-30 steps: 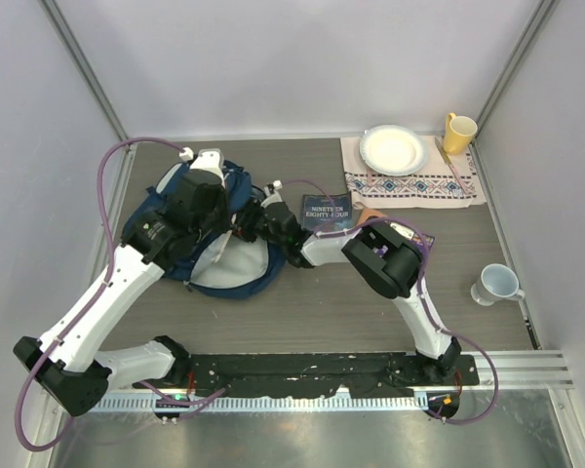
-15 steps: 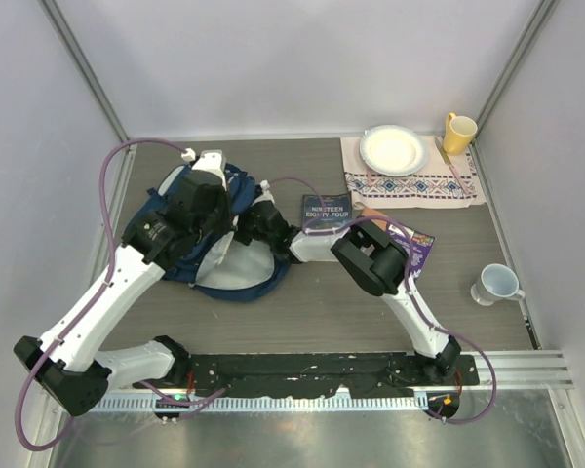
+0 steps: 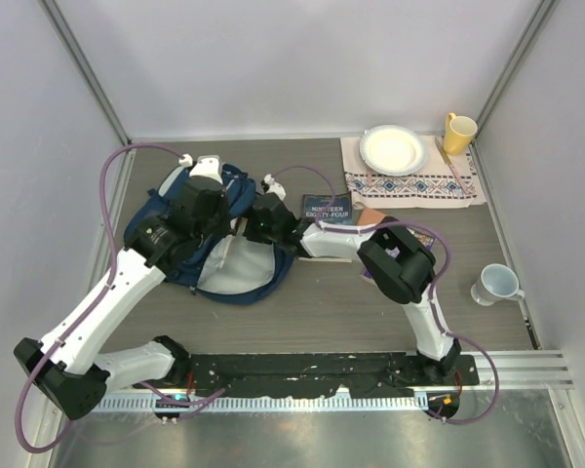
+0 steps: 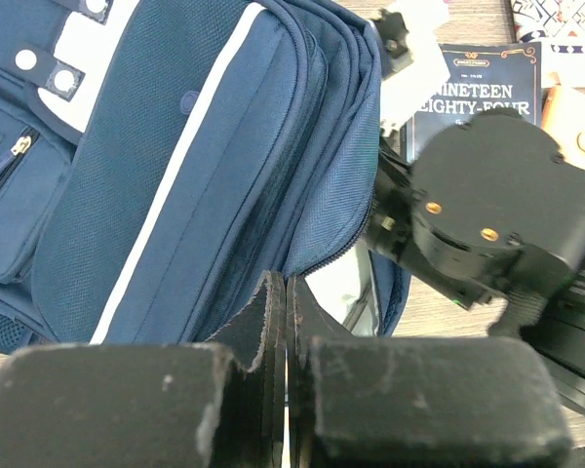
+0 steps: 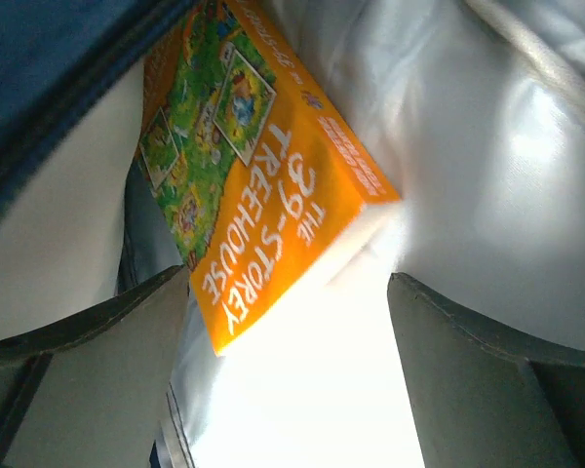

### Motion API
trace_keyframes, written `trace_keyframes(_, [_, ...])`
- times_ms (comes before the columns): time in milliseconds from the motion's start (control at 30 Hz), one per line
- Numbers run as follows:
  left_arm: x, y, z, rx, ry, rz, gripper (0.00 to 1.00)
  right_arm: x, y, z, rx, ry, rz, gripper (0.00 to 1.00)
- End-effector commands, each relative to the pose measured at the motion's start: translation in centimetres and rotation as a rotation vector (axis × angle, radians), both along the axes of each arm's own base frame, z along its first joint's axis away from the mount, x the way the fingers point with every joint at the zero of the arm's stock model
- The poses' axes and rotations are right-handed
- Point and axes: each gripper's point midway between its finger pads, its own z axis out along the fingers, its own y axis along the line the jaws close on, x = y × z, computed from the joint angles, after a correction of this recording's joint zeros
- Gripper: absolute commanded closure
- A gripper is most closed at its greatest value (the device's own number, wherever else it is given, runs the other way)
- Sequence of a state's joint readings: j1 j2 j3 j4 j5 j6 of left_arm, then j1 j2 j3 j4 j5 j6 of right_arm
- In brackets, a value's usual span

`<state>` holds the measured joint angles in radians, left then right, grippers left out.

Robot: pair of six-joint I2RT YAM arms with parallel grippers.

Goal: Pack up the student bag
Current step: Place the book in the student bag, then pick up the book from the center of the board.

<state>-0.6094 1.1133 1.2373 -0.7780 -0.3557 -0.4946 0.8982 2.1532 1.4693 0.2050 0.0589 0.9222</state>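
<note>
Right jaws: spread wide, gripping nothing; the right gripper (image 5: 288,283) sits inside the bag's mouth.
Between the right fingers: an orange book (image 5: 273,166), "The 39-Storey Treehouse", lies tilted just ahead of the fingers (image 5: 107,370). One corner is close to one finger, and the book looks free of both.
Around the orange book: pale grey lining (image 5: 497,146) beside and beyond it, with navy fabric at one upper corner.
Left jaws: pressed together; the left gripper (image 4: 281,292) has its tips at the zip edge of the bag's opening. Whether fabric is pinched between them I cannot tell.
Bag (image 3: 141,232): navy with a pale stripe, lying left of centre on the table (image 3: 312,312), partly under the left arm. Its mouth is open toward the right and near side, and the lining shows there.
Arms: the left reaches over the bag from the near left. The right comes in from the near right, its wrist at the bag's right rim.
Navy book (image 3: 328,209): "Nineteen Eighty-Four", flat on the table just right of the bag, beside the right wrist.
Cloth (image 3: 419,183): patterned, at the far right of the table.
Plate (image 3: 393,149): white, on the cloth.
Yellow mug (image 3: 457,132): upright at the cloth's far right corner.
White cup (image 3: 497,284): near the table's right edge, well apart from the cloth.
</note>
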Motion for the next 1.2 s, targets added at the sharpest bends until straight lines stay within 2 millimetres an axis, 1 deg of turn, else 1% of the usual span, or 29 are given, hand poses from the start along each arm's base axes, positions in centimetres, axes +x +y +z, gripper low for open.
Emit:
trace_keyframes(0, [1.3,1.0,2.7,-0.043,-0.112,0.076,1.00,-0.6,-2.0,5.1,-0.001,-0.110,-0.009,0.12])
trace_keyframes(33, [1.3,1.1,2.5,-0.040,-0.111,0.079,1.00,-0.7,-2.1,5.9,0.018,-0.125,-0.001,0.11])
trace_keyframes(100, [1.4,1.1,2.2,-0.032,-0.106,0.083,1.00,-1.3,-2.5,6.5,0.019,-0.148,0.019,0.11])
trace_keyframes(133, [1.4,1.2,2.1,-0.028,-0.105,0.086,1.00,-1.6,-2.8,8.4,0.043,-0.182,0.030,0.11])
trace_keyframes(167, [1.3,1.5,2.0,-0.017,-0.101,0.094,1.00,-1.9,-3.3,8.2,0.030,-0.179,0.029,0.11])
trace_keyframes(233, [1.1,1.9,1.7,0.001,-0.096,0.097,1.00,-2.5,-4.8,9.1,-0.003,-0.179,0.018,0.11])
trace_keyframes(300, [0.7,2.4,1.2,0.030,-0.091,0.095,1.00,-3.0,-6.4,8.7,-0.064,-0.183,0.001,0.11])
trace_keyframes(333, [0.5,2.7,0.9,0.047,-0.082,0.090,1.00,-3.4,-7.8,7.3,-0.117,-0.166,-0.010,0.11])
trace_keyframes(367, [0.3,2.7,0.7,0.054,-0.078,0.082,1.00,-3.5,-8.8,8.7,-0.116,-0.199,-0.036,0.11])
trace_keyframes(400, [0.0,3.0,0.4,0.070,-0.074,0.072,1.00,-3.6,-9.8,8.6,-0.142,-0.209,-0.052,0.11])
trace_keyframes(433, [-0.3,3.2,0.1,0.085,-0.062,0.065,1.00,-4.1,-11.2,7.6,-0.186,-0.196,-0.064,0.10])
trace_keyframes(467, [-0.5,3.3,-0.2,0.096,-0.052,0.062,1.00,-4.4,-12.2,8.8,-0.188,-0.218,-0.081,0.10])
trace_keyframes(500, [-0.7,3.4,-0.6,0.114,-0.039,0.048,1.00,-4.1,-13.6,9.1,-0.214,-0.234,-0.123,0.10])
trace_keyframes(533, [-1.0,3.6,-1.0,0.132,-0.025,0.040,1.00,-4.4,-14.8,8.1,-0.250,-0.224,-0.137,0.09])
trace_keyframes(567, [-1.1,3.7,-1.3,0.143,-0.012,0.039,1.00,-4.6,-15.7,9.5,-0.231,-0.246,-0.159,0.08])
trace_keyframes(633, [-1.5,3.3,-2.2,0.162,0.022,-0.008,1.00,-4.8,-17.9,8.3,-0.283,-0.223,-0.195,0.08])
trace_keyframes(667, [-1.6,2.9,-2.7,0.162,0.039,-0.033,0.99,-4.8,-18.6,8.6,-0.287,-0.228,-0.209,0.08])
trace_keyframes(700, [-1.7,2.6,-3.0,0.161,0.055,-0.054,0.96,-4.7,-19.5,9.2,-0.286,-0.240,-0.238,0.07])
trace_keyframes(733, [-2.0,2.0,-3.8,0.153,0.096,-0.081,0.87,-4.7,-20.5,8.6,-0.305,-0.228,-0.254,0.07])
trace_keyframes(800, [-2.2,1.5,-4.1,0.146,0.127,-0.104,0.80,-4.4,-21.8,8.7,-0.310,-0.222,-0.284,0.05])
trace_keyframes(833, [-2.3,1.4,-4.4,0.138,0.141,-0.098,0.68,-3.9,-23.3,7.9,-0.323,-0.198,-0.309,0.05])
trace_keyframes(900, [-2.2,1.2,-4.1,0.123,0.131,-0.097,0.62,-3.5,-24.7,7.2,-0.324,-0.168,-0.330,0.05])
trace_keyframes(933, [-2.0,1.1,-3.8,0.110,0.114,-0.091,0.51,-3.6,-25.5,6.5,-0.322,-0.145,-0.330,0.05])
trace_keyframes(967, [-2.0,1.0,-3.2,0.093,0.100,-0.088,0.44,-3.0,-26.9,6.4,-0.321,-0.131,-0.361,0.05])
trace_keyframes(1033, [-1.5,0.4,-1.9,0.051,0.060,-0.094,0.37,-3.0,-28.2,5.8,-0.314,-0.111,-0.368,0.05])
trace_keyframes(1067, [-1.4,-0.3,-1.5,0.020,0.052,-0.106,0.35,-2.6,-29.4,5.8,-0.309,-0.102,-0.392,0.05])
trace_keyframes(1100, [-1.2,-1.0,-1.1,-0.007,0.042,-0.122,0.32,-2.6,-29.8,5.5,-0.307,-0.093,-0.390,0.05])
trace_keyframes(1133, [-0.4,-1.9,-0.4,-0.044,0.009,-0.137,0.24,-2.5,-30.2,5.4,-0.298,-0.084,-0.392,0.05])
trace_keyframes(1167, [-0.3,-3.2,-0.1,-0.089,0.008,-0.181,0.23,-2.4,-30.6,5.2,-0.280,-0.066,-0.386,0.05])
